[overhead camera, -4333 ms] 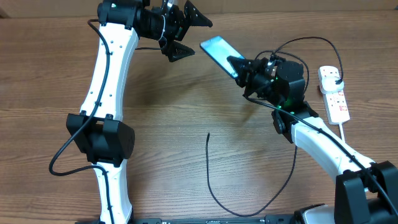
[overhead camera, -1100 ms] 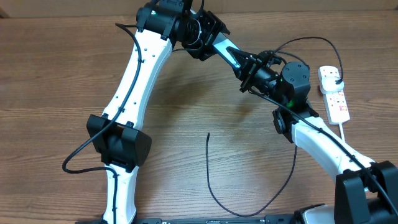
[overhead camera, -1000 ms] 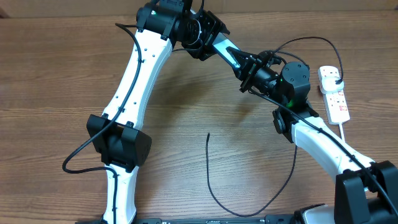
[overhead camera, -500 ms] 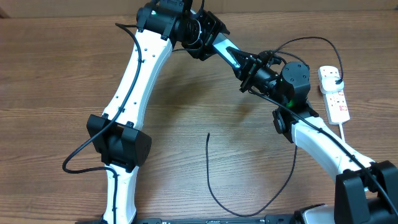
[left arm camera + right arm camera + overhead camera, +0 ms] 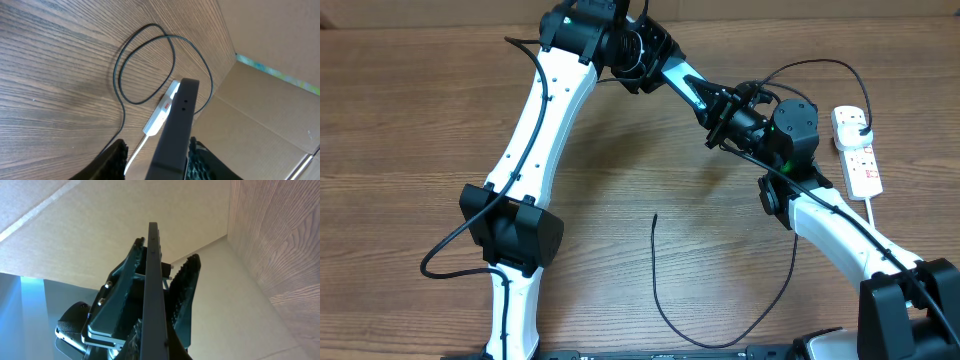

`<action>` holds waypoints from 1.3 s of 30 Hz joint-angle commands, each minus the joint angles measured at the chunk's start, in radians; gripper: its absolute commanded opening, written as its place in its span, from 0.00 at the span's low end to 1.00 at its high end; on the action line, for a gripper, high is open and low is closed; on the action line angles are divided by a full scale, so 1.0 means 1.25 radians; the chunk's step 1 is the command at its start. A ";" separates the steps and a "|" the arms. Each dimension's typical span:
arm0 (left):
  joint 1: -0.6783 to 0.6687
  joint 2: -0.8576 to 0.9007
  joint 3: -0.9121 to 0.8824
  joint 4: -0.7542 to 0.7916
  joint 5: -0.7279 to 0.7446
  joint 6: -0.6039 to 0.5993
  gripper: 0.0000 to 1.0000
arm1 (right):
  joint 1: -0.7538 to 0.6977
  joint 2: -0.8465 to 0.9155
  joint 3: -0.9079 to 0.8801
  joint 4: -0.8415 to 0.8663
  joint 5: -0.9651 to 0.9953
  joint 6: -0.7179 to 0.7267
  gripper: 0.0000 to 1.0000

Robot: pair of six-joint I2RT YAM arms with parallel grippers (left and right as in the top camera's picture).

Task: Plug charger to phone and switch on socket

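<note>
- The phone (image 5: 680,77) is held clear of the table (image 5: 400,130) at the far middle, tilted. One end is clamped by the right gripper (image 5: 717,110), whose jaws are closed tight on the thin dark edge.
- The phone's other end is straddled by the left gripper (image 5: 658,62). In the left wrist view a gap is seen between one finger (image 5: 116,157) and the phone's side, so these jaws are parted and not pressed on it.
- The socket (image 5: 857,150) is laid at the far right, near the table's right edge and well apart from the phone. A white plug (image 5: 858,122) is seated at its far end.
- The charger (image 5: 665,305) is trailed in a wide curve close to the near edge. Its free tip is left on bare wood at the middle, touched by nothing and well apart from both grippers.
- Broad bare wood is seen on the left side and between the arms — the widest room for moving.
- A cardboard wall (image 5: 260,115) is stood just behind the far edge, close beyond the phone — room there is tight.
</note>
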 commanded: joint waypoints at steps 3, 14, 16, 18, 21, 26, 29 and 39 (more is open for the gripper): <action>-0.011 -0.009 0.008 0.000 -0.011 0.001 0.35 | 0.001 -0.007 0.019 0.023 -0.019 0.110 0.04; -0.011 -0.009 0.008 0.000 -0.011 0.002 0.29 | 0.001 -0.007 0.019 0.023 -0.019 0.110 0.04; -0.011 -0.009 0.008 0.000 -0.011 0.002 0.28 | 0.001 -0.007 0.019 0.023 -0.019 0.110 0.04; -0.011 -0.009 0.008 0.000 -0.012 0.002 0.26 | 0.001 -0.007 0.019 0.023 -0.019 0.110 0.04; -0.011 -0.009 0.008 0.000 -0.012 0.002 0.22 | 0.001 -0.007 0.019 0.023 -0.019 0.110 0.04; -0.011 -0.009 0.008 0.000 -0.011 0.002 0.20 | 0.001 -0.007 0.019 0.023 -0.019 0.110 0.04; -0.011 -0.009 0.008 0.000 -0.012 0.002 0.19 | 0.001 -0.007 0.019 0.023 -0.019 0.110 0.04; -0.011 -0.009 0.008 0.001 -0.011 0.002 0.19 | 0.001 -0.007 0.019 0.024 -0.010 0.110 0.05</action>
